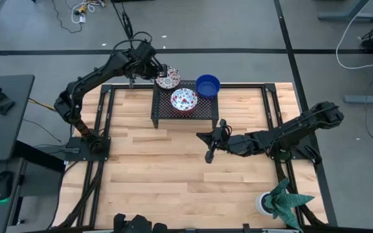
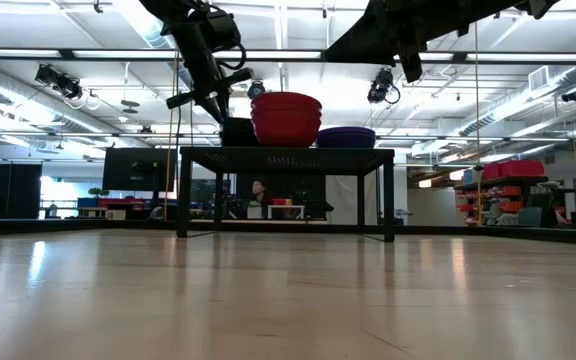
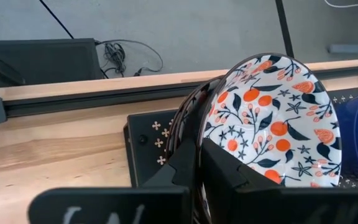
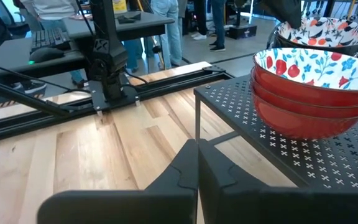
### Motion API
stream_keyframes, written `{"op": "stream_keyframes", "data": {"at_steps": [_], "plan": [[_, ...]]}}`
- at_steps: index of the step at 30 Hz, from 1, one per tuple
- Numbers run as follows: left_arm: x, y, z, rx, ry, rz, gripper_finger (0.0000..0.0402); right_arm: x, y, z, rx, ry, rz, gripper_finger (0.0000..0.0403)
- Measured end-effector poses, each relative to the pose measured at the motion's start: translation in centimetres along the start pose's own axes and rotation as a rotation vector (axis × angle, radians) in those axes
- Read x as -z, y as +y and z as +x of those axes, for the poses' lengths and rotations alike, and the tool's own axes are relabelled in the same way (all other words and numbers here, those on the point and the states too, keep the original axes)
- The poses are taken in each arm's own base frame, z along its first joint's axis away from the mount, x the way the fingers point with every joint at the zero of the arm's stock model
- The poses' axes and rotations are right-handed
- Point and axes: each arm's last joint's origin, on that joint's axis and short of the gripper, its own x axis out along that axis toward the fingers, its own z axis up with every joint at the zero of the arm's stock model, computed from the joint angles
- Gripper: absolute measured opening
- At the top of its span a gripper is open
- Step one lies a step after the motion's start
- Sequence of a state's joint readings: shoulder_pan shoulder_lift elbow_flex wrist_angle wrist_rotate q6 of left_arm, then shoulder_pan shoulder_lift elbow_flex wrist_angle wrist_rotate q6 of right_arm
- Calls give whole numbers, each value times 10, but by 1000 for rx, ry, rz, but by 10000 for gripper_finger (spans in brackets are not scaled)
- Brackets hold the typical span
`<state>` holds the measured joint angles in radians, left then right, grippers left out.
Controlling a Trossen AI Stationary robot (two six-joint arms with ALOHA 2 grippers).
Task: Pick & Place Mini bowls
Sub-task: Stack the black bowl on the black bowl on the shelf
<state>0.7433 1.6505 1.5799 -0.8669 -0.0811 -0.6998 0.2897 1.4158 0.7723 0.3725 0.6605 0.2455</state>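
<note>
- The left gripper (image 1: 160, 71) was clamped on the rim of a white floral-patterned mini bowl (image 3: 272, 118) at the black perforated metal stand's (image 1: 164, 110) far-left corner.
- A stack of red-sided floral bowls (image 1: 184, 100) and a stack of cobalt blue bowls (image 1: 207, 85) sat on the stand.
- The right gripper (image 1: 210, 144) hung fully closed and empty above the wooden table (image 1: 173, 175).

no readable text, labels or signs
</note>
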Motion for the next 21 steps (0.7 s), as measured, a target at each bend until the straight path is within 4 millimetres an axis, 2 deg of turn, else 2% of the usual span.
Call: {"op": "stream_keyframes", "data": {"at_steps": [12,21], "plan": [[1,1,-1,6,18,-11,21,0,0,0,0,0,0,0],[1,5,-1,-1,55,-30,44,0,0,0,0,0,0,0]]}}
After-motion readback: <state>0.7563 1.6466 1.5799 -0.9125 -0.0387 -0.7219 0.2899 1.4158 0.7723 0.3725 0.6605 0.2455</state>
